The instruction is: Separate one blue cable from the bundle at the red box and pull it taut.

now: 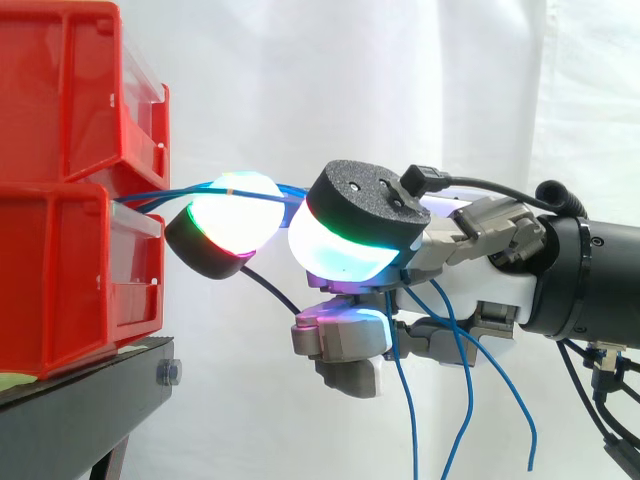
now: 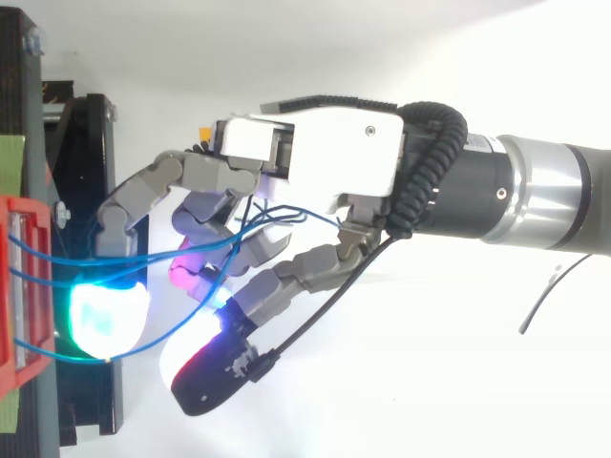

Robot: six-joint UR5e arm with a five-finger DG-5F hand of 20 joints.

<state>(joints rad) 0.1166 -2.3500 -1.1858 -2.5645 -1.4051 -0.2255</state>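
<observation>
Hovering level just off the red bins (image 1: 70, 250) on the black stand (image 1: 90, 372), side-on: the hand (image 1: 470, 245), stretched in from the right. Curled about halfway, not clenched, round several blue cables (image 1: 160, 192) at once. Out of the gap between upper and lower bin, over the top of the front pad (image 1: 235, 215), down between the pads, then dropping loose below the palm. Hooked more than squeezed, by the look of it; hard to judge how firm. Loose ends dangling under the wrist, so no pull felt there.

Now from above. Spread and bent over the cables (image 2: 143, 256), with the palm (image 2: 325, 157) held well back from the bin (image 2: 14, 286). Fanned out at the bin's edge, drawn together toward the palm, across the green pad (image 2: 105, 320) and in between the fingers. Spread like that, probably, to comb the strands apart. More than one caught for now, so separating looks unfinished. Next: pinch a single strand, shed the rest, draw straight back from the bin.
</observation>
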